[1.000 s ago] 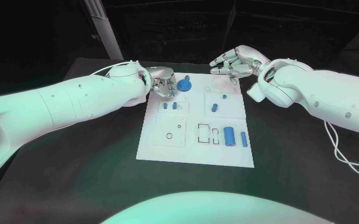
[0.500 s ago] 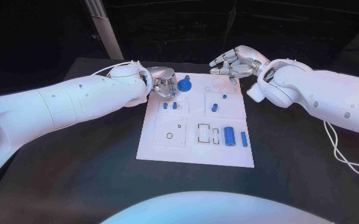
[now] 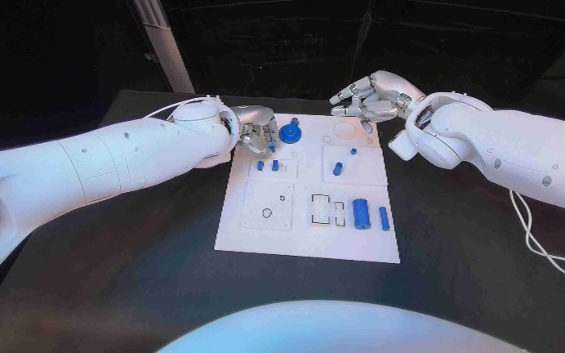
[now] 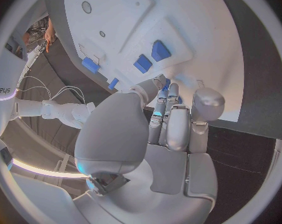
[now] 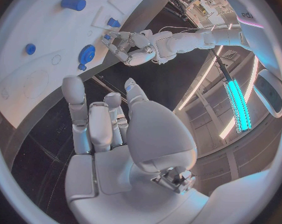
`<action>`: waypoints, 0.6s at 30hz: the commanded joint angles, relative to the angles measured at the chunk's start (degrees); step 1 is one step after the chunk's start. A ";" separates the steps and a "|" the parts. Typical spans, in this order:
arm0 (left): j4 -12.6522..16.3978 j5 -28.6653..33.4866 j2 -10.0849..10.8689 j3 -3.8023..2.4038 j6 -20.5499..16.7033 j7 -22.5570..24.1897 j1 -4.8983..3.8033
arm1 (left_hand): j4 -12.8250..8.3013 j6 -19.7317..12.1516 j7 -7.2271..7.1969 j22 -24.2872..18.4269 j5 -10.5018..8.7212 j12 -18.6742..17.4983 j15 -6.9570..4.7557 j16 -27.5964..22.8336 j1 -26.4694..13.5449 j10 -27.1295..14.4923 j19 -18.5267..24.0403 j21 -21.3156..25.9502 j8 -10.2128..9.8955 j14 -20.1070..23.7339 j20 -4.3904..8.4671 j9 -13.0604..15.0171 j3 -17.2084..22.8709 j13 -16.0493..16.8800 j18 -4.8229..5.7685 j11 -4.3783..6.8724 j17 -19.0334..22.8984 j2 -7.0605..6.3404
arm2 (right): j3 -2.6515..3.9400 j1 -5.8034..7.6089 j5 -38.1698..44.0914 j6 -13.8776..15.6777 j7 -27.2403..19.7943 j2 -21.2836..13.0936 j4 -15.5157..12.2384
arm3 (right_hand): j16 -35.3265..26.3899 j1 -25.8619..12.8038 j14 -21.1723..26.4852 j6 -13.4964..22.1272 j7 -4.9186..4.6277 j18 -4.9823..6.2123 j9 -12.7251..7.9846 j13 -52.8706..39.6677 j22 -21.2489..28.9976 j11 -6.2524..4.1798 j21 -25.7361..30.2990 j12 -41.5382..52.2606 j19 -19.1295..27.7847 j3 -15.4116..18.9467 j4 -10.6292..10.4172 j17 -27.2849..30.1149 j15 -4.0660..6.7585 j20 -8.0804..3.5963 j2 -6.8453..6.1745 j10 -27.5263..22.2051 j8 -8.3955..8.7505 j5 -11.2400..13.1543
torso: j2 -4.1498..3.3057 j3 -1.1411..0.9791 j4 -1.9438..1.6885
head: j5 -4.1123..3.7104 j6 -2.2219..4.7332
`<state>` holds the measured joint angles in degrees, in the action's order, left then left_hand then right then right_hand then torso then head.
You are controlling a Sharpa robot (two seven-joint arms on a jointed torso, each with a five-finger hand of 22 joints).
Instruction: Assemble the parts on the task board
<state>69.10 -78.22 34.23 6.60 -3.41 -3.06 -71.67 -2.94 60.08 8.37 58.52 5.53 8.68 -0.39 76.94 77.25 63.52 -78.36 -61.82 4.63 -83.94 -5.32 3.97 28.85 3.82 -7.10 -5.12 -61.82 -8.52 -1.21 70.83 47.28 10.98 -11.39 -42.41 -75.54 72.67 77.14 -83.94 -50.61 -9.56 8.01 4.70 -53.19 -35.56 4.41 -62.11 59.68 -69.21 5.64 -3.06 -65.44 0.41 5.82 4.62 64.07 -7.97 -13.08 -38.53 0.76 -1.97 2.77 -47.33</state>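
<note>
The white task board (image 3: 304,239) lies in the middle of the table. At its far left corner my left hand (image 3: 255,136) reaches down with its fingers close together, right beside a round blue part (image 3: 291,132). In the left wrist view a bit of blue (image 4: 168,83) shows behind the left hand's (image 4: 172,119) fingertips; I cannot tell whether it is held. My right hand (image 3: 370,97) hovers over the board's far right corner, fingers loosely bent, holding nothing. Two small blue pegs (image 3: 269,167), a short blue piece (image 3: 337,169) and a blue cylinder (image 3: 362,214) rest on the board.
A thin blue bar (image 3: 384,219) lies beside the cylinder, with a rectangular slot (image 3: 320,210) to their left. A small blue stud (image 3: 353,152) sits near the right edge. A grey post (image 3: 151,18) stands behind the black table (image 3: 117,271).
The left hand's fingers have shifted very slightly beside the round blue part. The right hand and the parts on the board stay where they were.
</note>
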 commanded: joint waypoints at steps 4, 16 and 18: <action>0.13 0.11 0.14 -0.01 -0.16 -0.09 -0.06 | -0.32 -0.64 0.05 -0.18 -0.13 -0.43 0.63 -0.31 -0.37 -0.85 0.07 0.30 -0.47 -0.48 -0.55 -0.10 -0.16 -0.09 0.26 -0.15 0.25 -0.21 | 0.03 0.11 -0.02 -0.33 -0.60 0.02 0.04 | -0.25 0.05 -0.52 0.42 0.08 1.07 -0.06 0.09 0.05 -0.08 0.35 -0.15 0.37 0.17 0.13 0.06 -0.06 -0.06 0.46 -0.39 -0.39 -0.18 | 0.00 0.01 -0.02 | -0.04 -0.04; 0.19 0.44 0.68 -0.02 -2.05 0.60 -0.06 | -0.67 -6.58 -0.09 -3.20 -0.19 -1.24 1.09 -1.56 -1.12 -3.73 1.67 3.57 -1.11 0.50 -1.05 -0.35 -1.30 -0.01 -0.50 -0.78 2.96 -1.08 | 0.03 0.10 0.06 -0.17 0.08 0.01 0.27 | -4.49 0.60 1.73 0.88 -0.19 2.49 -0.13 10.38 9.71 0.11 6.63 -9.79 4.82 0.17 0.18 4.91 -0.29 0.05 0.69 -8.33 -0.47 -0.24 | 0.01 0.01 0.02 | -0.16 0.07; 0.30 1.03 1.04 -0.02 -2.84 1.10 -0.06 | -0.62 -7.24 0.00 -4.03 -0.20 -1.26 1.17 -1.84 -1.31 -4.45 2.07 4.46 -1.07 0.72 -1.12 -0.32 -1.85 0.01 -0.67 -0.88 3.50 -1.14 | 0.03 0.10 0.61 0.02 0.36 0.01 0.58 | -6.99 1.75 2.91 0.72 -0.19 2.63 -0.08 12.99 10.69 0.16 7.90 -12.73 5.28 -0.28 0.71 7.65 -0.31 0.03 0.86 -9.37 -0.69 -0.22 | 0.01 0.06 0.00 | -0.22 0.09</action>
<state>69.29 -78.01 35.07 6.59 -4.51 -2.88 -71.68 -3.55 53.20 8.48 54.73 5.53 7.73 0.53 75.32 76.28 59.31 -76.70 -57.65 3.64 -83.43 -6.37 3.64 27.23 3.79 -7.11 -6.04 -58.48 -9.49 -1.21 70.82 47.37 10.96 -11.23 -42.41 -75.14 66.29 78.54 -81.35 -50.09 -9.65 9.83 4.63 -40.88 -25.25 4.52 -54.59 47.72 -64.24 5.31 -2.73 -58.46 0.13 5.84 5.52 55.11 -8.47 -13.07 -38.52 0.77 -1.95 2.64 -47.27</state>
